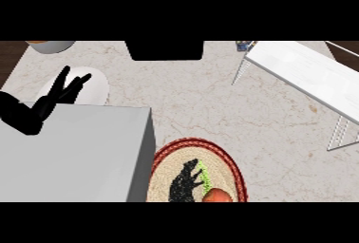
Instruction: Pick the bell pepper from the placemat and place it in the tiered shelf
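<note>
The orange-red bell pepper (218, 196) is seen on the round placemat (226, 160). The left hand (48, 104) is held open at upper left. The white shelf (294, 66) is set well apart.

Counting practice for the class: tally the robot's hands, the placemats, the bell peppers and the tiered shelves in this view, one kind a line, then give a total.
hand: 1, the left hand
placemat: 1
bell pepper: 1
tiered shelf: 1
total: 4
</note>
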{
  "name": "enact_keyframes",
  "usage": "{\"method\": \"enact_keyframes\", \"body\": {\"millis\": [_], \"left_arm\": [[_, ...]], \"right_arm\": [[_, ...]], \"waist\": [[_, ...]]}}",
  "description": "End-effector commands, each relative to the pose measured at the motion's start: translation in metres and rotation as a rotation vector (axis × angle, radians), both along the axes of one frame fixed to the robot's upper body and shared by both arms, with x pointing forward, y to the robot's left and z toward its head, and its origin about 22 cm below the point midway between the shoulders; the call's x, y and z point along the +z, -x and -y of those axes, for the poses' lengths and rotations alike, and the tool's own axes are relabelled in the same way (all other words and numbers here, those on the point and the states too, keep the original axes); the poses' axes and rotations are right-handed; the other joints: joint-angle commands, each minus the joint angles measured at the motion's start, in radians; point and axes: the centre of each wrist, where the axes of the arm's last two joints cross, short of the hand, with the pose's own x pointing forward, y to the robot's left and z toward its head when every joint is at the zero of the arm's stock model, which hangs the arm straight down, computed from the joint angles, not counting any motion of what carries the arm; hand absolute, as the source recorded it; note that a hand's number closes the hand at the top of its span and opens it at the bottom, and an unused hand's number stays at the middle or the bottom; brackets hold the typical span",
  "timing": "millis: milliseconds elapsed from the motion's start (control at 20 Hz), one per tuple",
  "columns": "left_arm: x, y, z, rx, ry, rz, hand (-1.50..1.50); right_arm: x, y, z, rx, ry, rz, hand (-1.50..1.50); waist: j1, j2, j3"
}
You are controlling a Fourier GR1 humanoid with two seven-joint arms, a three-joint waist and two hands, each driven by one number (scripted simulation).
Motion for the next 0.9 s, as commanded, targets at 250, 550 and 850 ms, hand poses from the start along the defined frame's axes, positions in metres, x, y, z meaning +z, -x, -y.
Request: {"method": "enact_keyframes", "body": {"millis": [250, 550, 850], "left_arm": [[0.0, -0.001, 0.003, -0.007, -0.006, 0.002, 0.0], [-0.003, -0.009, 0.006, -0.013, -0.005, 0.008, 0.0], [0.003, -0.006, 0.012, 0.005, -0.014, -0.001, 0.0]], "right_arm": [[0.024, -0.036, 0.104, -0.04, -0.06, 0.003, 1.5], [-0.016, -0.055, 0.121, -0.026, -0.035, -0.014, 1.5], [-0.031, -0.066, 0.147, -0.007, -0.058, -0.018, 1.5]], "waist": [[0.018, 0.001, -0.001], [0.012, 0.001, -0.001], [0.014, 0.0, -0.001]]}}
